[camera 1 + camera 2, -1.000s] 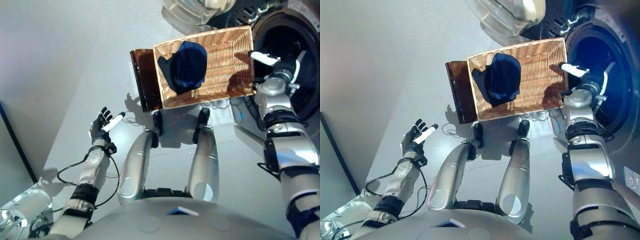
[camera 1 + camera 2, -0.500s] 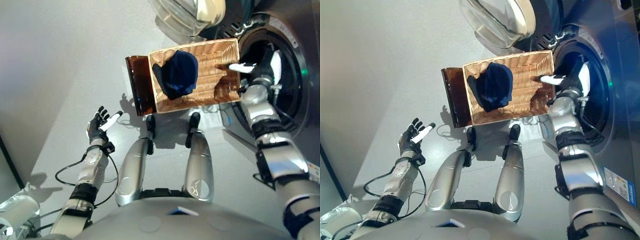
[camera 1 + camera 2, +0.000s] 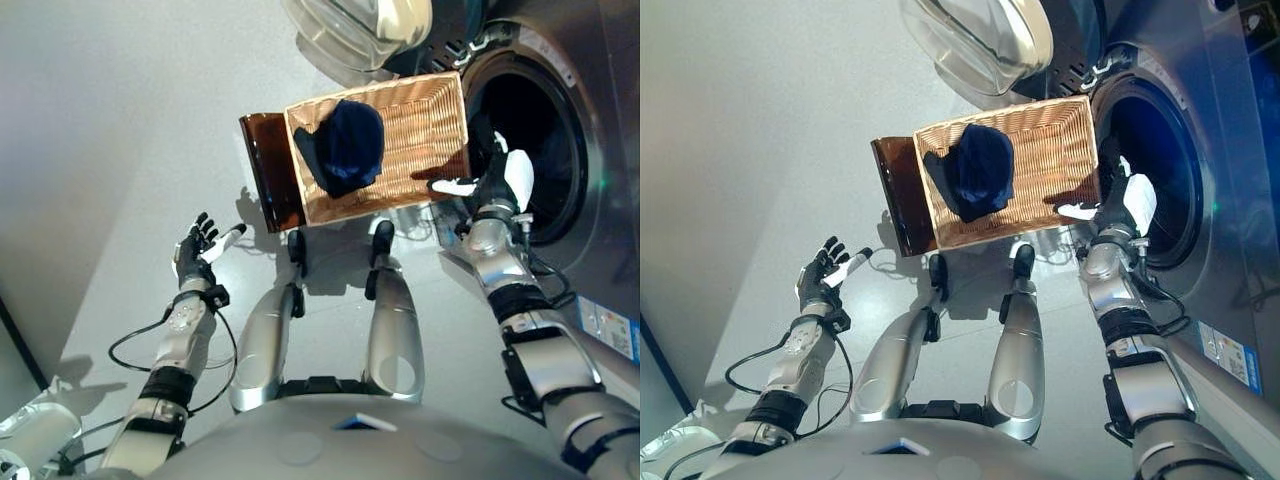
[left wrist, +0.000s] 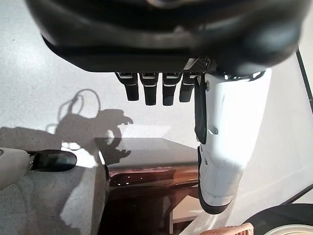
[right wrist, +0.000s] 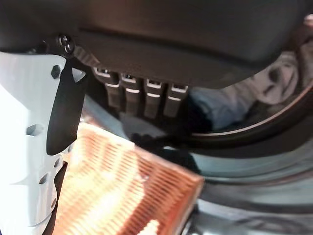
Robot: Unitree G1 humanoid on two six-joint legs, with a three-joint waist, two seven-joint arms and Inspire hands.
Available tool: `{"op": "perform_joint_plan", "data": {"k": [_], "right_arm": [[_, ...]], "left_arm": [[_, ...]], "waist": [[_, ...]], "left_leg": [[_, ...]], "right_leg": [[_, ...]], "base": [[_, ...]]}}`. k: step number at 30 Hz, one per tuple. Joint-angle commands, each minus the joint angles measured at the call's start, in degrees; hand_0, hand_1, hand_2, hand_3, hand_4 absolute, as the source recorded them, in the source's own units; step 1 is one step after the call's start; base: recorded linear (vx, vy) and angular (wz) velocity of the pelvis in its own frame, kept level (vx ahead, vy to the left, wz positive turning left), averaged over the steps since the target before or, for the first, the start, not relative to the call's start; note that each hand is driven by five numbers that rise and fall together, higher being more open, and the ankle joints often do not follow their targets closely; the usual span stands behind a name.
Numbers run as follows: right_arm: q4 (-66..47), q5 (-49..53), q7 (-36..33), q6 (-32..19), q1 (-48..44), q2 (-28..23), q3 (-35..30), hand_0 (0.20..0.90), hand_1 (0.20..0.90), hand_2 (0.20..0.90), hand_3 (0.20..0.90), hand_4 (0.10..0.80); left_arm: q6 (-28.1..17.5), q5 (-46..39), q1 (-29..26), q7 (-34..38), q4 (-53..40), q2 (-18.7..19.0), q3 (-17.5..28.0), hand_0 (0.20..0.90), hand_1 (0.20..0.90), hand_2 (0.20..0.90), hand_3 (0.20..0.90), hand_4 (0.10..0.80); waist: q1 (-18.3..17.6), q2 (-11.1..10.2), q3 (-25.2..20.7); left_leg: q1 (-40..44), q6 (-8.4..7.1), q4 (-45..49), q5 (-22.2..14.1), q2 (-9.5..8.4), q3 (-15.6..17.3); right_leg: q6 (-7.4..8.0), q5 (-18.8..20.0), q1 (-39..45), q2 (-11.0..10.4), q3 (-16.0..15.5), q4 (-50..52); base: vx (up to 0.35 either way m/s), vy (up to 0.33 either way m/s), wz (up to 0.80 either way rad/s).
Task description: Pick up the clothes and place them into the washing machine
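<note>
The right robot hand [image 3: 497,182] hangs between the basket's [image 3: 420,150] near corner and the washer's [image 3: 560,130] open mouth — fingers straight, holding nothing. Pale clothes [image 5: 288,81] already lie inside the drum. One dark blue garment [image 3: 345,145] rests in the wicker basket, toward its left end. A brown stand [image 3: 265,185] sits against the basket's left side. The left robot hand [image 3: 200,245] hovers over the floor, well apart — released and empty.

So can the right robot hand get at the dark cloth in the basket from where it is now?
Probably yes. The right robot hand is open and empty at the basket's end by the washer, and the dark cloth lies uncovered at the far end, with nothing between them.
</note>
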Motion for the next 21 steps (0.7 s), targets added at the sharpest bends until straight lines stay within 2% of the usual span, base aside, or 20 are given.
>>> {"op": "perform_joint_plan", "data": {"k": [1,9,15,21], "right_arm": [[-0.1,-1.1,-4.2,-0.1,-3.0,-2.4,-1.0,0.9,0.9,0.9,0.9,0.8],[3.6,-2.7,-5.8,1.8,-3.1,-2.0,-0.5,0.9,0.9,0.9,0.9,0.8],[4.3,-2.7,-7.4,3.4,-3.6,-2.5,-1.9,0.9,0.9,0.9,0.9,0.8],[8.5,-0.3,-9.3,4.1,-6.7,-2.5,-3.0,0.9,0.9,0.9,0.9,0.8]], "left_arm": [[-2.8,1.6,1.0,1.3,-1.1,1.2,2.3,0.9,0.9,0.9,0.9,0.8],[-3.3,1.5,1.1,1.7,-2.0,1.6,2.7,0.9,0.9,0.9,0.9,0.8],[-3.2,1.4,2.1,2.4,-3.0,2.0,3.3,0.9,0.9,0.9,0.9,0.8],[-3.0,1.2,3.2,2.2,-3.0,2.2,2.7,0.9,0.9,0.9,0.9,0.8]], "waist": [[0.4,1.3,-1.8],[0.8,0.9,-3.1],[0.9,0.9,-2.1],[1.4,1.7,-2.0]], "left_leg": [[2.0,-3.55,2.3,-4.2,-0.22,-2.0],[4.4,-4.33,-2.6,-1.9,0.05,-2.8],[2.5,-4.07,-0.6,-2.4,-0.46,-3.0],[1.4,-4.17,-0.4,-2.2,-0.48,-2.8]], "right_leg": [[-0.02,3.3,2.4,0.3,-0.5,-3.4],[0.63,5.1,5.0,0.1,-1.9,-7.6],[0.49,5.0,4.0,-0.2,-1.9,-6.8],[0.28,4.8,3.2,-0.1,-1.9,-6.7]], "base": [[0.031,0.007,0.0],[0.021,-0.001,0.01],[-0.005,-0.004,0.04],[0.0,0.003,0.01]]}}
